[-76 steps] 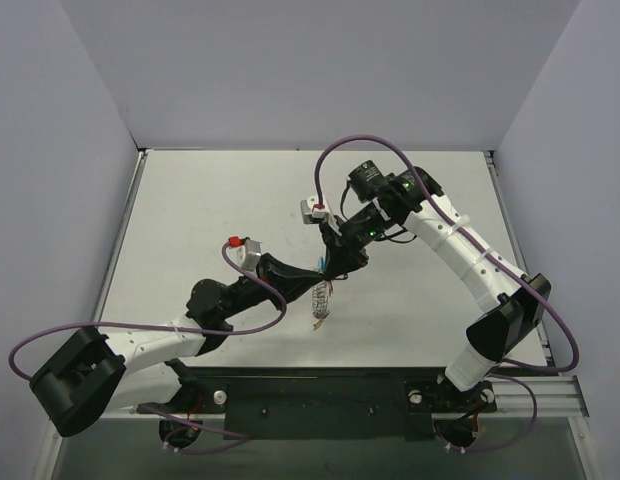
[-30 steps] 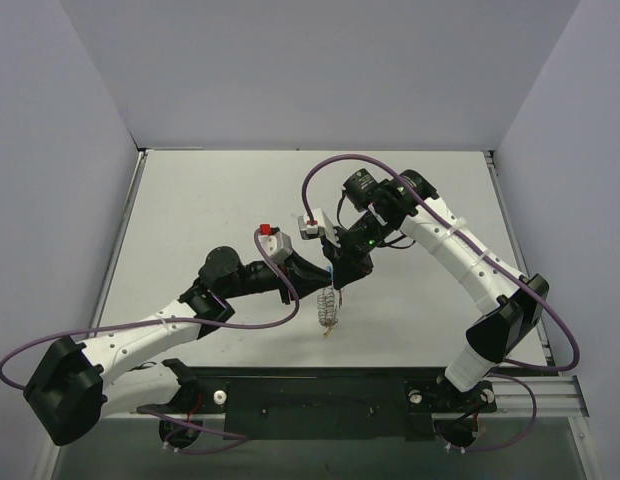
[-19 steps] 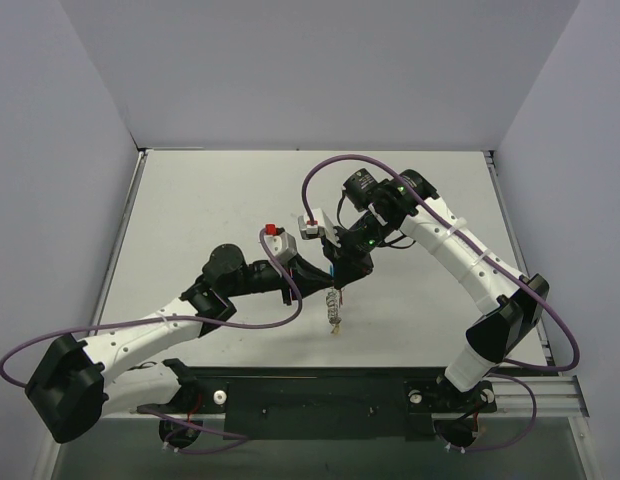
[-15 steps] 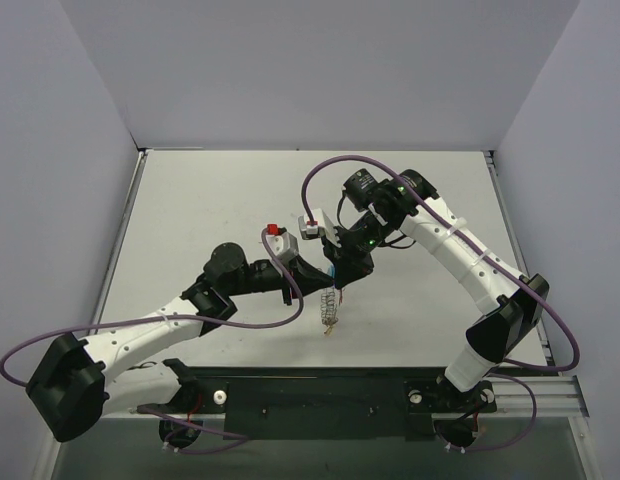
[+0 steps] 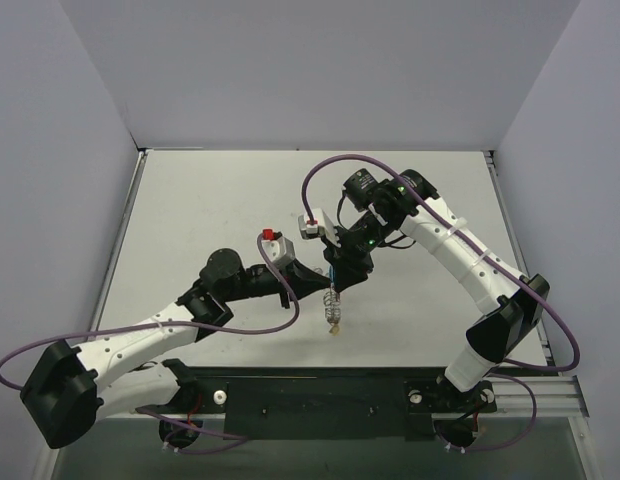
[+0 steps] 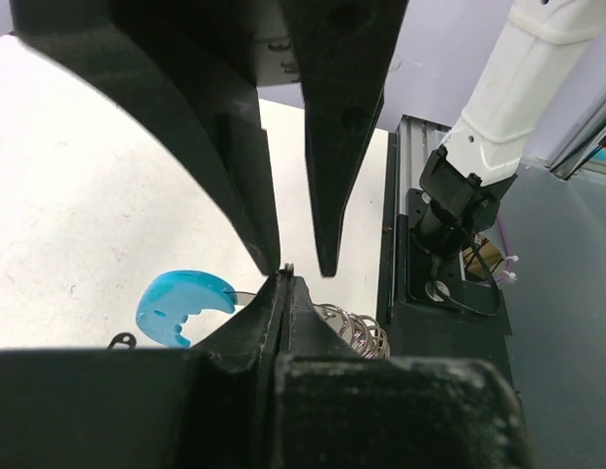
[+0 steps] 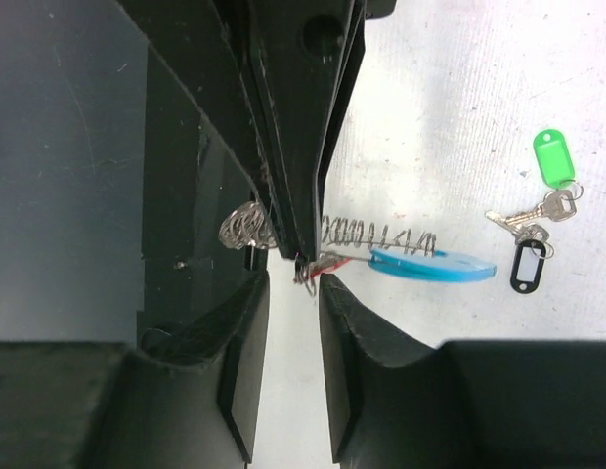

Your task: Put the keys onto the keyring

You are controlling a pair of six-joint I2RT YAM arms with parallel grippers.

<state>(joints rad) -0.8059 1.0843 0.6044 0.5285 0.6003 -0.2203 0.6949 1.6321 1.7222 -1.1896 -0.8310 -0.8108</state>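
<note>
At mid-worktop (image 5: 190, 220), between both tools: keyring (image 7: 376, 235) with blue tag (image 7: 432, 264), thin wire pinched in the left tool (image 6: 283, 280), pressed together. Right tool (image 7: 293, 285) slightly spread about the ring's end. Near the tag, green-tagged key (image 7: 552, 158) and black-tagged key (image 7: 526, 266), loose.

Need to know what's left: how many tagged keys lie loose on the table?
2: the green-tagged key and the black-tagged key beside it, near the keyring. A third may be hidden.
</note>
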